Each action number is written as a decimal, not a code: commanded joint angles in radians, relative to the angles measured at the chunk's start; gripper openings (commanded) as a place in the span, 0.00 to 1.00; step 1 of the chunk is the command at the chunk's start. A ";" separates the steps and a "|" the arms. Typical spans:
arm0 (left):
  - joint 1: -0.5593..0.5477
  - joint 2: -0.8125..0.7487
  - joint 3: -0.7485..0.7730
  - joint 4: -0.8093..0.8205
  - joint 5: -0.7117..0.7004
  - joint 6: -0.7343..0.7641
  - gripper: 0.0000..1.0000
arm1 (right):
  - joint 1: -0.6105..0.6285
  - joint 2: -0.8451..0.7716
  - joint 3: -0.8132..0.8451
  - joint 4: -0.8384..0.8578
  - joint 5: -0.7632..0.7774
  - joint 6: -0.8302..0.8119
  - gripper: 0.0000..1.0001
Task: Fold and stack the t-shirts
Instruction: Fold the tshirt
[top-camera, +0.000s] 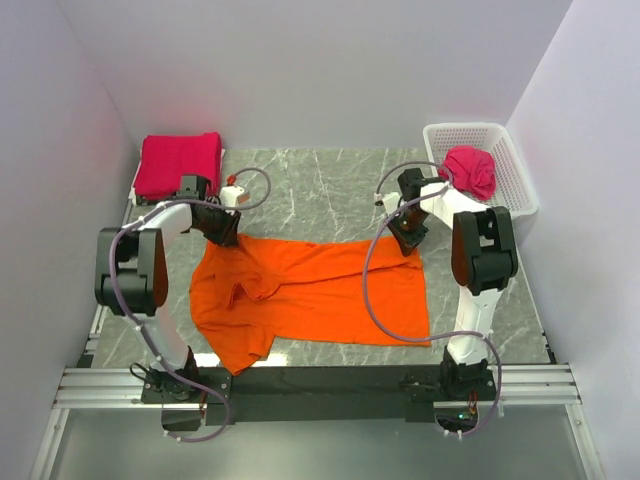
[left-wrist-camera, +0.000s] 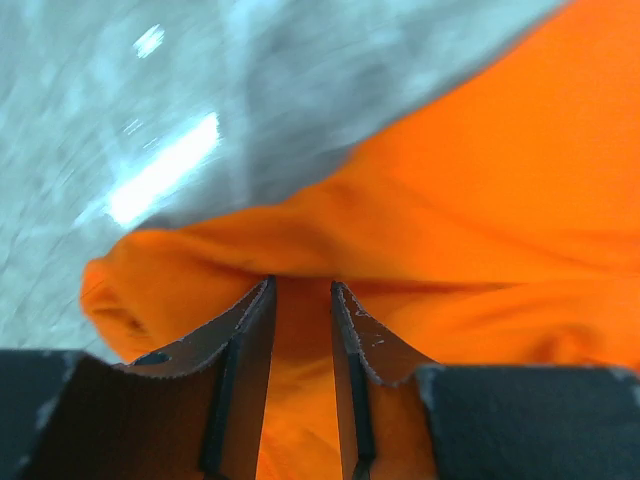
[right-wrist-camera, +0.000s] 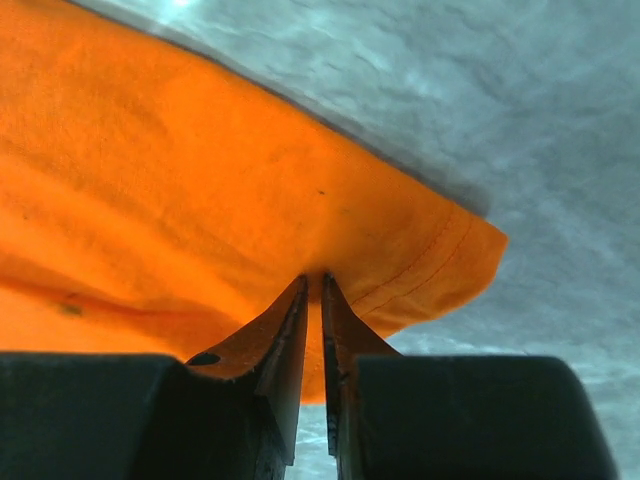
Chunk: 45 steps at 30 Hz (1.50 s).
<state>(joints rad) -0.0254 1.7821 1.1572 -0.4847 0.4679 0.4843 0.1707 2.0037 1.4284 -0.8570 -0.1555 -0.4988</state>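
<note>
Orange t-shirt (top-camera: 310, 295) is lying spread across the middle of the desk (top-camera: 330, 190) (soft, light, floppy, so I'd be grabbing hem corners), right claw (right-wrist-camera: 314, 282) is pinching its 2 o'clock corner, left claw (left-wrist-camera: 302, 290) is sitting slightly parted over the 10 o'clock fold.

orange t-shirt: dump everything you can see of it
The orange t-shirt is plain bright orange with no print and looks like soft knit cloth. It lies spread sideways on the grey marbled table, near the arms. Its right half is fairly flat; its left half is rumpled, with a sleeve pointing toward the near edge. The right end effector pinches the far right corner at the stitched hem. The left end effector straddles a bunched fold at the far left corner, jaws slightly apart; whether it grips the fold is unclear.
</note>
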 joint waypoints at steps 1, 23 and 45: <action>0.060 0.039 0.038 0.064 -0.113 -0.076 0.34 | 0.004 0.007 -0.011 0.033 0.108 0.034 0.18; 0.226 0.049 0.160 0.002 0.067 -0.173 0.43 | -0.019 -0.096 0.064 0.041 0.059 0.080 0.34; 0.216 0.149 0.170 0.001 0.092 -0.233 0.40 | -0.020 0.063 0.109 0.079 0.126 0.097 0.34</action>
<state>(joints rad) 0.1955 1.9659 1.3293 -0.4965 0.5301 0.2661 0.1543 2.0529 1.5005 -0.7887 -0.0483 -0.4080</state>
